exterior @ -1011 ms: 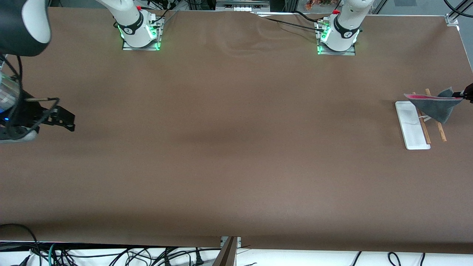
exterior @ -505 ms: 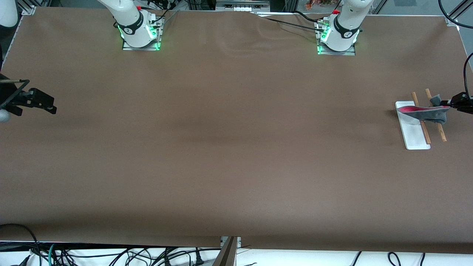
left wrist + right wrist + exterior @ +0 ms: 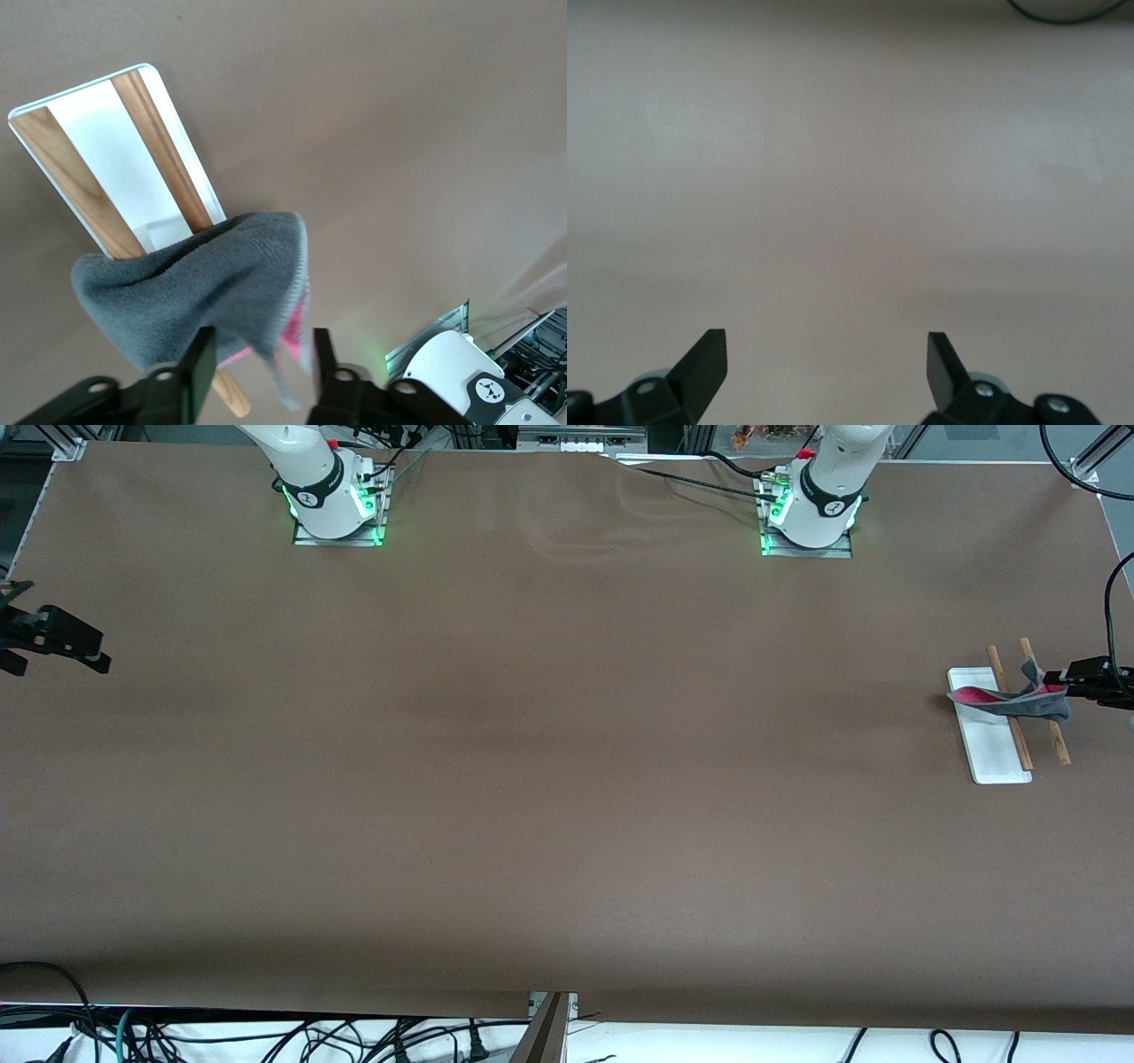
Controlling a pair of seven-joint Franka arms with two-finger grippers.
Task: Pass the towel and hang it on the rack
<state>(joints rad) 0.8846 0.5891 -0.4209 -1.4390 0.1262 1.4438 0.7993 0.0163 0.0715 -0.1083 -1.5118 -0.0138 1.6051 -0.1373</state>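
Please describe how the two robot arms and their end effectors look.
Both arms are white with black joint rings, on metal base plates lit green. The left arm has black cables running to its base; the right arm too. The left end effector and right end effector are black, with two flat fingers.

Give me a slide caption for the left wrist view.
Left gripper opening beside the grey towel draped over the rack.

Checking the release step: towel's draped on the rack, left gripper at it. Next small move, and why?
Probably open the left gripper fully and back it away. The towel already lies across the rack rods, and the fingers stand apart around its edge. The right gripper waits open over bare table.
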